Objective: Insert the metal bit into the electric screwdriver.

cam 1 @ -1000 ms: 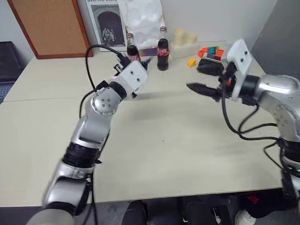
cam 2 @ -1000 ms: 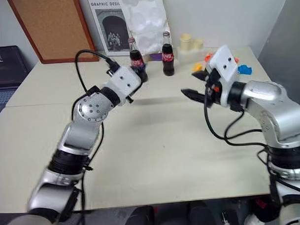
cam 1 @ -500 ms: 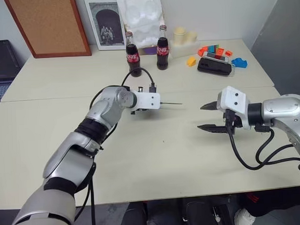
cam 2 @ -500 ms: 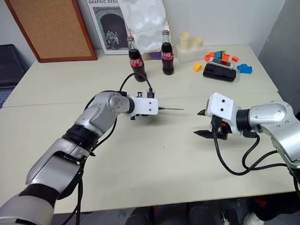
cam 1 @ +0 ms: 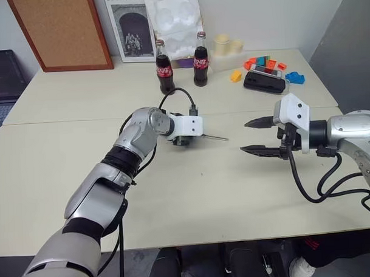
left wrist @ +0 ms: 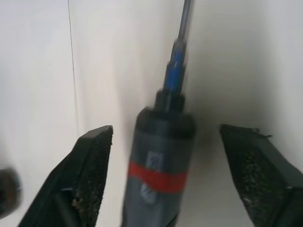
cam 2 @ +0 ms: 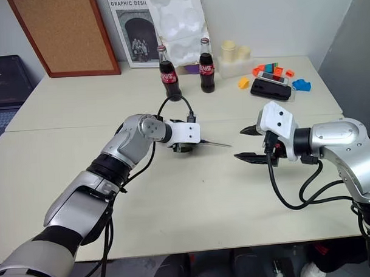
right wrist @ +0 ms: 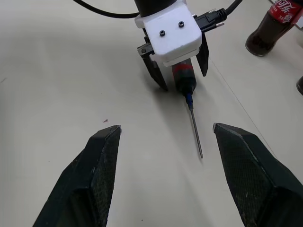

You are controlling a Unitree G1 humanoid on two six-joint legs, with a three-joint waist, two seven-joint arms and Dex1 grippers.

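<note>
The electric screwdriver [left wrist: 163,156], dark with a red band, lies between the spread fingers [left wrist: 87,165] of my left gripper [cam 1: 186,138], and neither finger touches it. The metal bit [cam 1: 216,137] sticks out of its nose, slanting down to the table [cam 1: 193,193] and pointing toward my right gripper [cam 1: 243,136]. That gripper hovers open and empty a short way beyond the bit's tip. In the right wrist view the screwdriver [right wrist: 183,78] and the bit [right wrist: 196,132] lie in line ahead, between the left gripper's black fingers [right wrist: 156,75].
Two cola bottles [cam 1: 164,72] [cam 1: 200,65] stand at the back centre. A black case [cam 1: 265,82], coloured blocks [cam 1: 295,77] and cream candles [cam 1: 227,47] sit at the back right. A cork board [cam 1: 59,30] and a poster lean on the wall.
My left hand swung right and sank toward the table with the screwdriver and bit. Its fingers, shut on the screwdriver before, now stand spread. The right hand came down a little.
</note>
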